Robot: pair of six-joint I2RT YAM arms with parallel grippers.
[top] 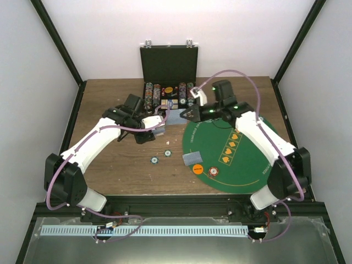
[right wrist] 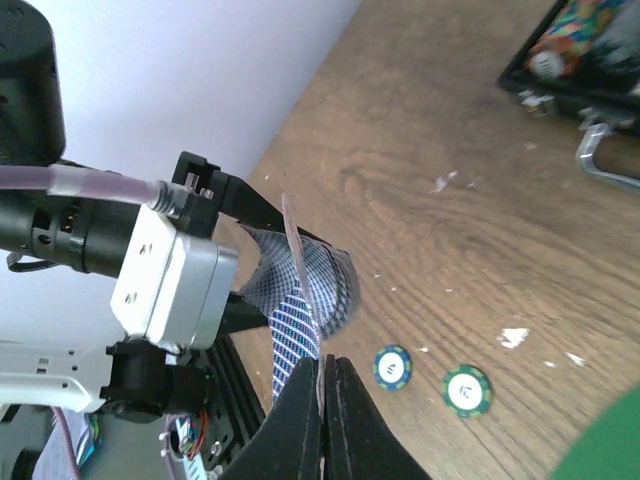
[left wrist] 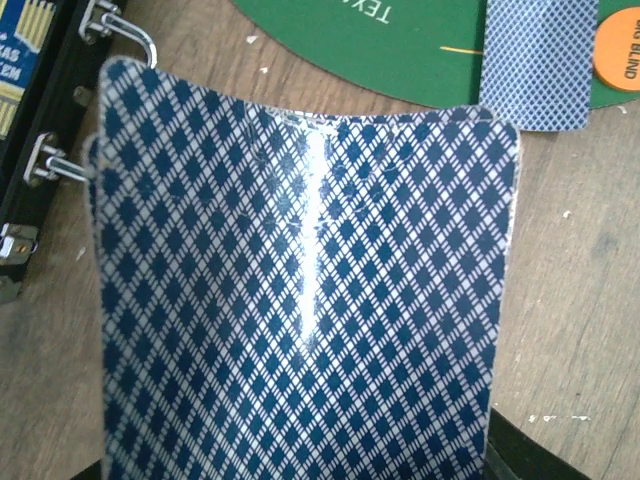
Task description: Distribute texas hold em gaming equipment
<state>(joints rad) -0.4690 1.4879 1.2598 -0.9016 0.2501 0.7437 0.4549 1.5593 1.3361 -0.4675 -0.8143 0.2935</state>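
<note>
While left tool [top: 155, 127] grips cards [left wrist: 300, 300], right tool [right wrist: 322, 400] pinches.

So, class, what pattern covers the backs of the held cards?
Blue-and-white diamond lattice on the cards, clearest from the left wrist view.

Case [top: 169, 63]: is standing at the far middle of the table [top: 137, 176], lid at its far side.
Mat [top: 214, 132]: is lying on the table's near right part.
Held cards [top: 175, 116]: are hanging between left gripper [top: 157, 125] and right gripper [top: 190, 114], just near the case.
Two chips [top: 155, 160]: are lying left of the mat.
Card [top: 192, 159]: is lying on the mat's left edge.
Disc [top: 198, 169]: is lying just near this card.
Single chip [top: 213, 172]: is lying right of the disc.
</note>
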